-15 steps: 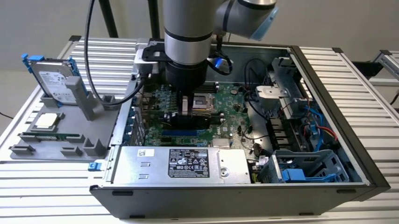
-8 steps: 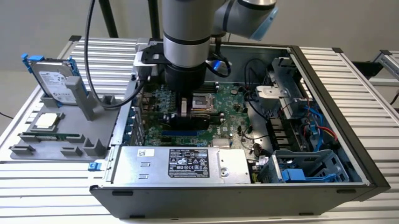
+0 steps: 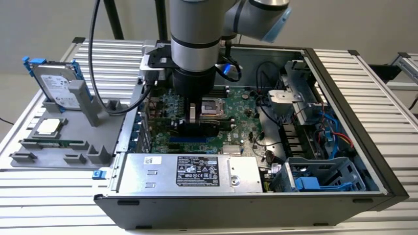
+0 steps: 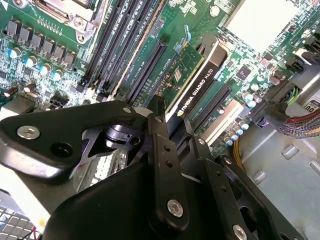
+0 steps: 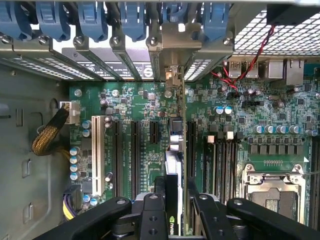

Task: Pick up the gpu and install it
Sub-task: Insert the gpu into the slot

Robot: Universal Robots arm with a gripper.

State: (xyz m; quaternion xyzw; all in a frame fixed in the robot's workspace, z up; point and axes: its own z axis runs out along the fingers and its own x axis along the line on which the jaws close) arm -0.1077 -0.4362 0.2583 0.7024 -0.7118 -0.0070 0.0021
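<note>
Reaching down into the open computer case (image 3: pixel 365 161), gripper (image 3: pixel 193 117) clamped narrowly on the gpu (image 4: pixel 196 82), held edge-on over the motherboard (image 3: pixel 242 127) near the exterior view's centre. Standing upright among the black expansion slots (image 5: pixel 135 150) in the first wrist view, silver bracket (image 5: pixel 172 75) toward the case's rear slot covers.
</note>
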